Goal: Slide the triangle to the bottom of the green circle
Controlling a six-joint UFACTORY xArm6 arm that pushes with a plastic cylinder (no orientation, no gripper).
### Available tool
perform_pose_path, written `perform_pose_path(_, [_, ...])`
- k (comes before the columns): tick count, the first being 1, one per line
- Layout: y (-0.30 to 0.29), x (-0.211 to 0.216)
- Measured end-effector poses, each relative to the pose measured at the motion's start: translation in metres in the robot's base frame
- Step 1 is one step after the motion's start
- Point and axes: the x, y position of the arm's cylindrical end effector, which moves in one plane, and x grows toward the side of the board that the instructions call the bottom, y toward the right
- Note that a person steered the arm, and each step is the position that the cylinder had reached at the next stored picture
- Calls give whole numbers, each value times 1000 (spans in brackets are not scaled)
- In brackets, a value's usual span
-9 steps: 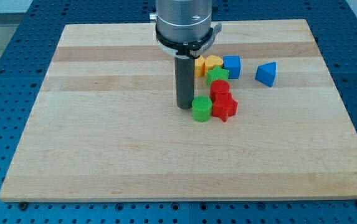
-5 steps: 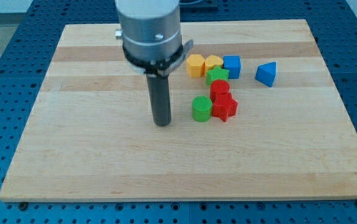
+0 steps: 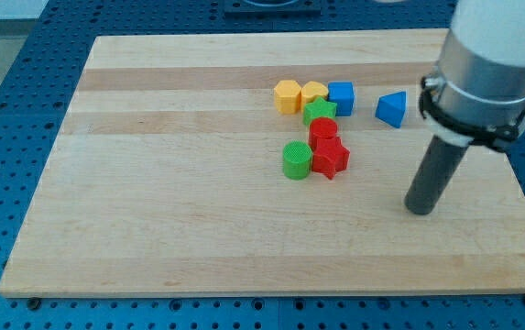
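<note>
The blue triangle (image 3: 391, 109) lies at the view's upper right of the wooden board (image 3: 152, 211). The green circle (image 3: 296, 159) sits near the board's middle, touching the red star (image 3: 330, 159) on its right. My tip (image 3: 419, 210) is on the board at the view's right, below and a little right of the blue triangle, well to the right of the green circle, touching no block.
A red cylinder (image 3: 323, 130) and a green star (image 3: 319, 112) stand above the red star. A yellow hexagon (image 3: 287, 95), a yellow heart (image 3: 313, 93) and a blue cube (image 3: 340, 97) form a row above them.
My tip has swept from just left of the green circle across to the view's right side, below the blue triangle. No block has moved.
</note>
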Motion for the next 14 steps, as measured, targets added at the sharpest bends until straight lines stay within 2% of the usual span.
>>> perform_pose_path(3, [39, -79])
perform_pose_path(6, [41, -172])
perform_pose_path(7, [37, -189])
perform_pose_path(10, [9, -191])
perform_pose_path(14, [6, -170])
